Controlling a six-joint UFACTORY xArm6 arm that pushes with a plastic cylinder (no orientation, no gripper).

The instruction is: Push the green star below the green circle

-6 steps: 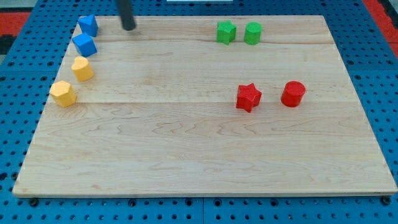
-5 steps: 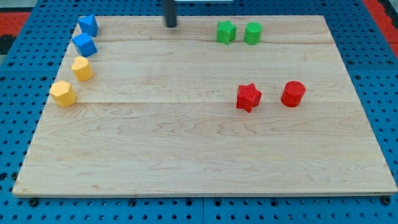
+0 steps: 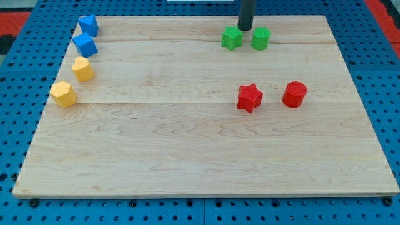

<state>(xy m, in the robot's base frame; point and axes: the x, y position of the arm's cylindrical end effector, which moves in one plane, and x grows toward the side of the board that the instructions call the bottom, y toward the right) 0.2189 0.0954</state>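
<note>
On the pale wooden board (image 3: 187, 144), your dark rod stands straight down; my tip (image 3: 245, 29) sits just above the green star block (image 3: 232, 39), beside the green circle block (image 3: 260, 39). There is no claw to open or close.

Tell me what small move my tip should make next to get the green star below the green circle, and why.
Probably a short push toward the view's bottom. My tip sits just above the green star and the green circle, over the gap between them. The star lies left of the circle, level with it, so it has to go down first, then right.
</note>
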